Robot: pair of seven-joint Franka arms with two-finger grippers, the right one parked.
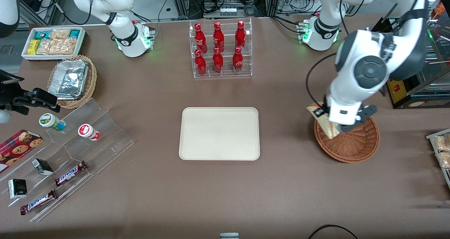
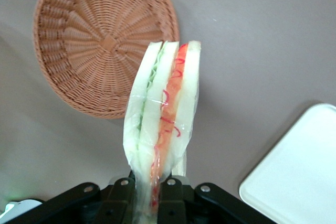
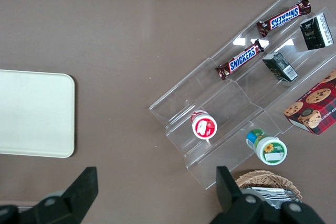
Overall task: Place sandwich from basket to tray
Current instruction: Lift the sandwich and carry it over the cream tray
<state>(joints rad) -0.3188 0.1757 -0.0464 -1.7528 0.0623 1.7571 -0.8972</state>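
Observation:
My left gripper (image 1: 338,129) is shut on the sandwich (image 1: 327,127), a wrapped wedge of white bread with orange-red and green filling. It hangs in the air above the rim of the reddish-brown wicker basket (image 1: 351,146), on the side toward the tray. In the left wrist view the sandwich (image 2: 164,103) sticks out from between the fingers (image 2: 119,199), clear of the empty basket (image 2: 100,40). The cream tray (image 1: 219,133) lies flat and bare at mid-table, beside the basket; a corner of the tray (image 2: 299,177) shows in the wrist view.
A clear rack of red bottles (image 1: 220,49) stands farther from the front camera than the tray. Toward the parked arm's end are a stepped acrylic stand (image 1: 81,140) with snacks, a lighter wicker basket holding a foil tray (image 1: 70,79) and a white snack bin (image 1: 52,42).

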